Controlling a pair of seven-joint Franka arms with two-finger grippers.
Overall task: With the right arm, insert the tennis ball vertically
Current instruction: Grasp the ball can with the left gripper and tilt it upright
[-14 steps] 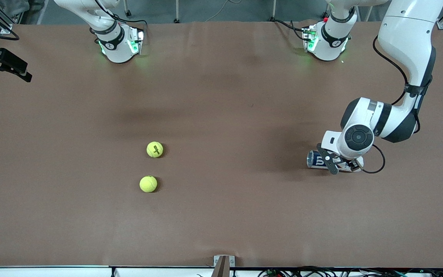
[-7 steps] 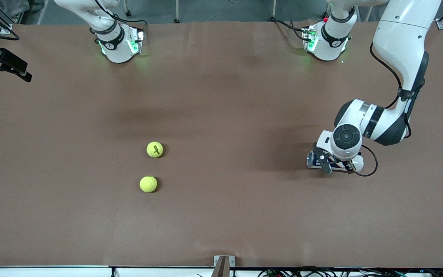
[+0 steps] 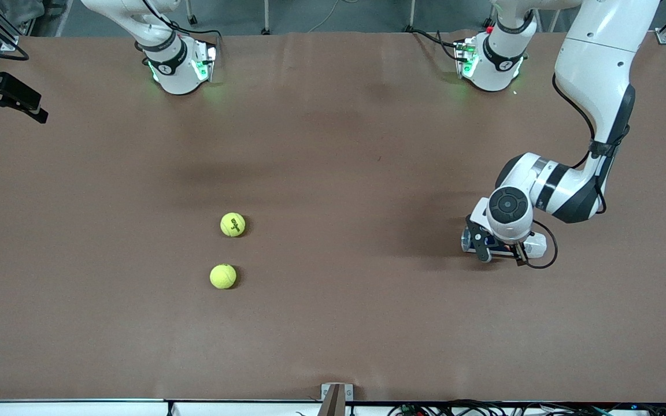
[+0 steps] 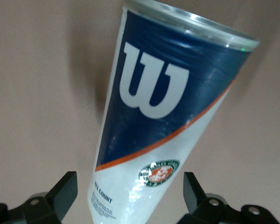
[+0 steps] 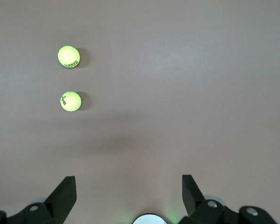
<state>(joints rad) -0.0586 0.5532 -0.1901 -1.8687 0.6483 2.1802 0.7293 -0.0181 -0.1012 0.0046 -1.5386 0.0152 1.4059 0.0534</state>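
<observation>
So the left claw [image 3: 499, 249] has crept along the tennis ball can [image 3: 474, 240] toward its open end over the last second, wrist swinging round with it. The can lies on its side on the desk [image 3: 333, 323] at the left arm's end, and the claw's fingers [image 4: 63, 191] are spread wide either side of it, not touching yet. Looks to me like it's lining up to grab the can and stand it upright, which has to happen before anything goes in vertically.

Both tennis balls haven't budged. The first ball [image 3: 233, 224] and the second ball [image 3: 223, 276] sit well apart from the can, toward the right arm's end.

The right claw [image 5: 128, 198] is waiting, open, up over the desk.
</observation>
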